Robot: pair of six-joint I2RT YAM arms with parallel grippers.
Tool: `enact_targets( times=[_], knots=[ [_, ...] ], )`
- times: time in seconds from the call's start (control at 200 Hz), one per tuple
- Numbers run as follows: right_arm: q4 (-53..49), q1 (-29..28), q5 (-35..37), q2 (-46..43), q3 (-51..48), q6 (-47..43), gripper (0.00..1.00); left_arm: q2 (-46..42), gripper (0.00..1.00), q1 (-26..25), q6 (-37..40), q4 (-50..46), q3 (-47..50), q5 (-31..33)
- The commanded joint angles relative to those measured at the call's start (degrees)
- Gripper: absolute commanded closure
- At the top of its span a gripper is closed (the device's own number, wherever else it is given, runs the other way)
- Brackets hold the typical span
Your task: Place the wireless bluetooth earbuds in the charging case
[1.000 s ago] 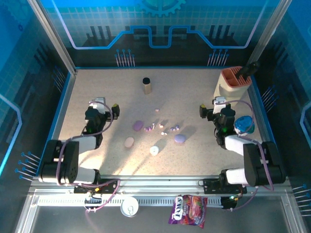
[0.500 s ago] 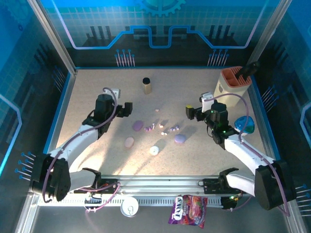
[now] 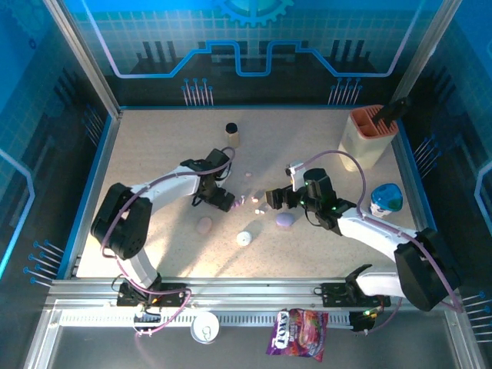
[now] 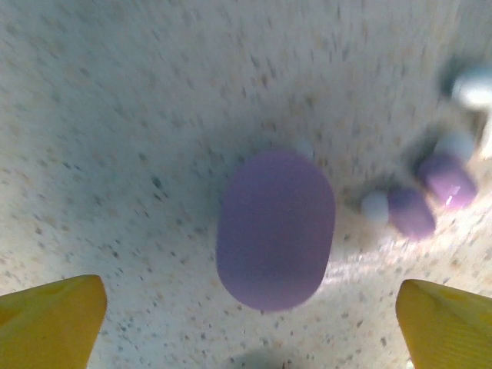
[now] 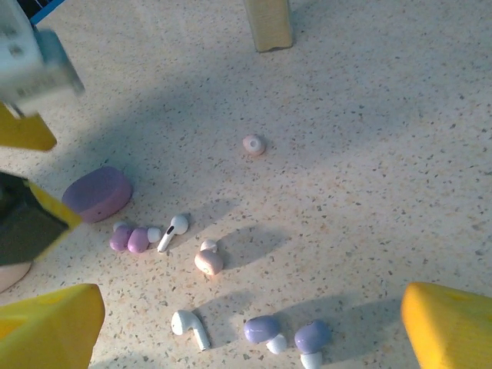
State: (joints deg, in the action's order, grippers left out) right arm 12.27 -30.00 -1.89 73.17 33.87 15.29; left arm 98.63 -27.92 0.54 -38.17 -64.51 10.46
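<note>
A purple pebble-shaped charging case point(image 4: 275, 229) lies on the speckled table. My left gripper point(image 4: 250, 323) hovers over it, open, with one yellow fingertip on each side and nothing held. Two purple earbuds point(image 4: 429, 196) lie just to its right. My right gripper point(image 5: 250, 334) is open above the scattered earbuds: a pink-purple pair point(image 5: 129, 238), a white stemmed one point(image 5: 171, 231), a pink one point(image 5: 208, 261), another white one point(image 5: 191, 327), a lavender pair point(image 5: 286, 333) and a lone pink one point(image 5: 253, 144). From above, the left gripper point(image 3: 221, 197) and right gripper point(image 3: 271, 201) face each other mid-table.
A pink case point(image 3: 204, 225), a lavender case point(image 3: 284, 220) and a round white case point(image 3: 244, 238) lie nearer the front. A black-capped bottle point(image 3: 232, 135) stands at the back. An orange-topped holder point(image 3: 370, 131) and a blue object point(image 3: 387, 198) are at the right.
Both arms have swung in from the table's sides to the middle. The left gripper now hangs over the purple case and the right over the earbuds.
</note>
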Motion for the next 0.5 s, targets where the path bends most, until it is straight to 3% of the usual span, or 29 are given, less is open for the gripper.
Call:
enact_targets(
  times=[0.0,0.185,0.495],
  knots=[
    [0.5,-0.9,-0.8,0.7,0.1,2.1,0.0,1.4,0.05,-0.1,1.7,-6.5,-2.5,-0.9],
    [0.6,-1.1,-1.0,1.3,1.0,1.3,0.0,4.0,0.2,0.0,2.0,-4.7,-3.1,-2.0],
    [1.1,-1.3,-1.0,1.5,0.7,2.0,0.0,6.6,0.35,0.1,2.1,0.6,-4.0,-3.7]
  ],
)
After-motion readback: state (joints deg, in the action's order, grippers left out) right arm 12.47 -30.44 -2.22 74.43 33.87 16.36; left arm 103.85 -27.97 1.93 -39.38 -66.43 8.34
